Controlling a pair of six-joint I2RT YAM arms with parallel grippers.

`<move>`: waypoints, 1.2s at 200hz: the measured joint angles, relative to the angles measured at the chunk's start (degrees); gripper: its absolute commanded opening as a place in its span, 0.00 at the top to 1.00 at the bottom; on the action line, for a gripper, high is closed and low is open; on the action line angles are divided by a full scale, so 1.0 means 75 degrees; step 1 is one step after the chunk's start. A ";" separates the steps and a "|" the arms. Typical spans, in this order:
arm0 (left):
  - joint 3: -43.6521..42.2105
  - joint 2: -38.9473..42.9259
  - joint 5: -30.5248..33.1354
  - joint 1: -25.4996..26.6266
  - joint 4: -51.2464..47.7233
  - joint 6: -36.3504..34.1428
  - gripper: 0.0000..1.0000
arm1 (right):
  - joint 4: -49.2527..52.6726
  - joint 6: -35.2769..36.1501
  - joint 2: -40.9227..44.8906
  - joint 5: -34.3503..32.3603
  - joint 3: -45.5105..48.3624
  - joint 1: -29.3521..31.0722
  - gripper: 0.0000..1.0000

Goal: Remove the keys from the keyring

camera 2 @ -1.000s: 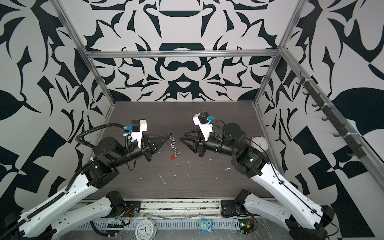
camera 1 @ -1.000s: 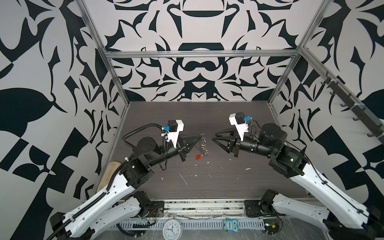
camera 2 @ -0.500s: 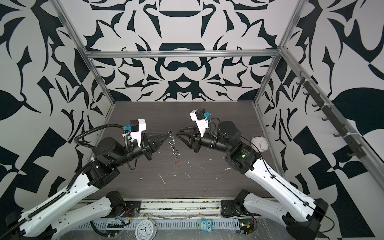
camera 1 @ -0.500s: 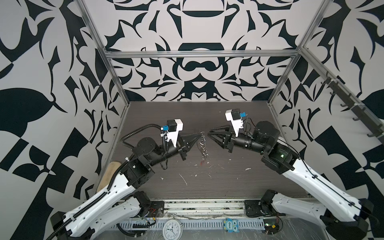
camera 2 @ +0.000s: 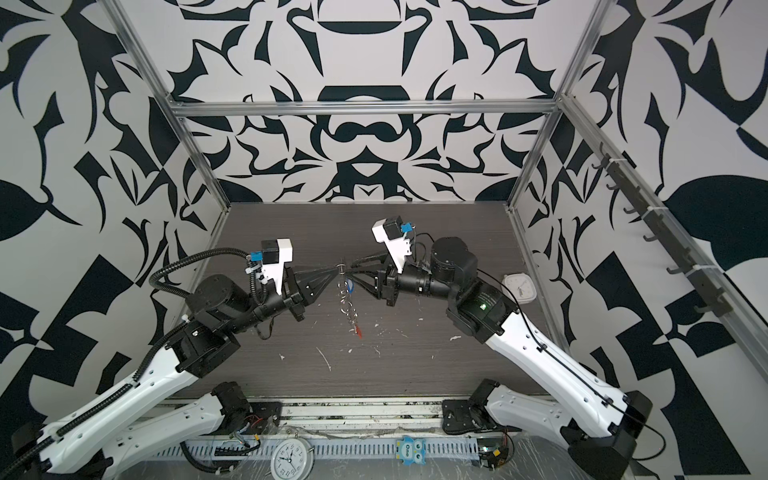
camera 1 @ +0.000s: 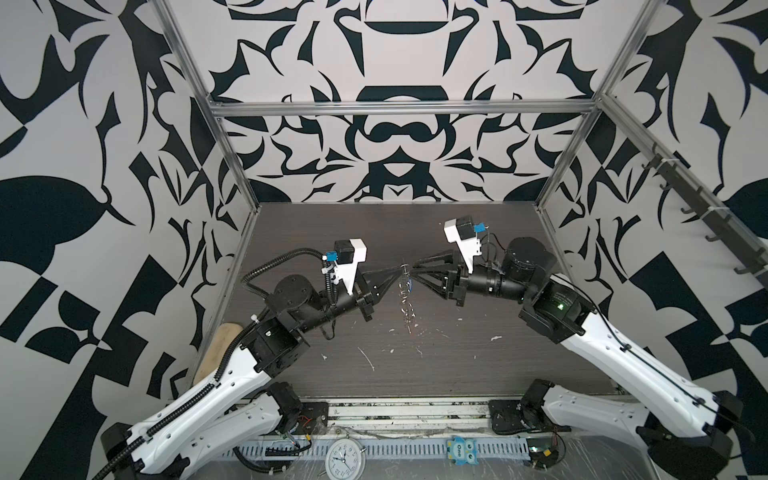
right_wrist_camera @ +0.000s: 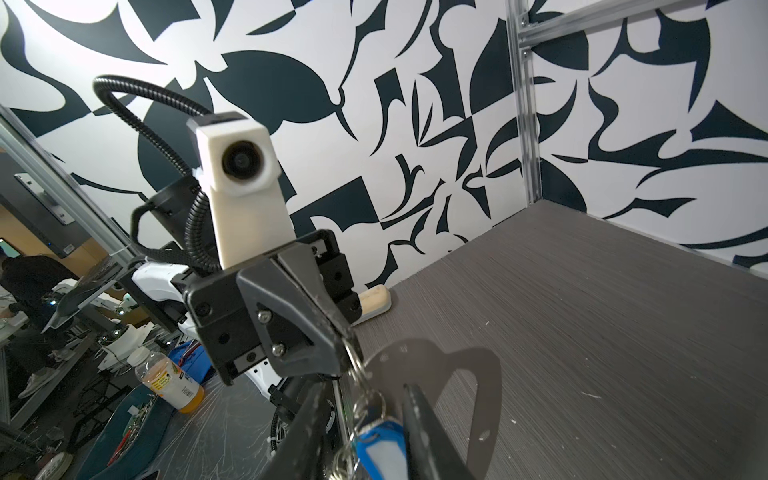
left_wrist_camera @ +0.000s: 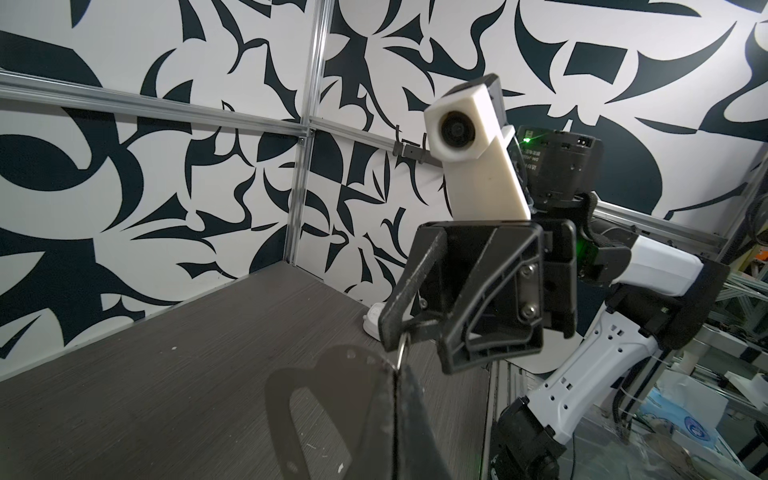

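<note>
The keyring [camera 1: 405, 299] [camera 2: 348, 303] is a chain of silvery rings hanging above the table. My left gripper [camera 1: 401, 272] [camera 2: 337, 269] [left_wrist_camera: 395, 370] is shut on its top ring [left_wrist_camera: 402, 351]. The blue key [camera 2: 350, 286] [right_wrist_camera: 382, 449] hangs just below that ring. My right gripper [camera 1: 411, 274] [camera 2: 352, 270] [right_wrist_camera: 365, 386] meets the chain from the right, open, with the blue key between its fingers. One finger lies against the tag, while a gap shows at the other. The red key [camera 2: 357, 330] dangles at the chain's lower end, well above the table.
The dark wood-grain table [camera 1: 457, 374] carries white scuff marks [camera 1: 368, 357]. A small white timer [camera 2: 519, 286] sits by the right wall. A tan oblong object [camera 1: 218, 349] lies along the left wall. A round clock [camera 1: 345, 459] rests on the front rail.
My right gripper has moved left up to the chain, narrowed, and now straddles the blue key. My left gripper still holds the top ring and has not moved.
</note>
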State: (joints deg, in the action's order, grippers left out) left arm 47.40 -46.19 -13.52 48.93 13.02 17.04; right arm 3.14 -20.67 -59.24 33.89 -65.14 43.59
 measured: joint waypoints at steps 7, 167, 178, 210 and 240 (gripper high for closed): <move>0.0000 0.0000 -0.0006 0.0000 0.0000 0.0006 1.00 | 0.0000 0.0006 -0.0032 0.0029 -0.0044 0.0000 0.72; 0.0003 0.0347 0.0169 0.0003 -0.0554 -0.0050 0.58 | 0.0650 0.0323 -0.0242 0.0332 -0.0248 0.0000 1.00; 0.0020 0.0481 0.0204 0.0003 -0.0714 -0.0111 0.58 | 0.0816 0.0385 -0.0242 0.0329 -0.0297 0.0000 1.00; 0.0417 0.0391 0.0076 0.0000 -0.1326 -0.0280 0.62 | 0.1268 0.0612 -0.0245 0.0335 -0.0560 0.0000 1.00; 0.0804 0.0044 -0.0254 0.0000 -0.1912 -0.0405 0.65 | 0.1853 0.0959 -0.0283 0.0385 -0.0973 0.0000 1.00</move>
State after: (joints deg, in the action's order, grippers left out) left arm 53.43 -45.87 -15.42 48.93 -1.32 14.00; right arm 17.04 -13.47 -61.36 36.77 -72.44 43.59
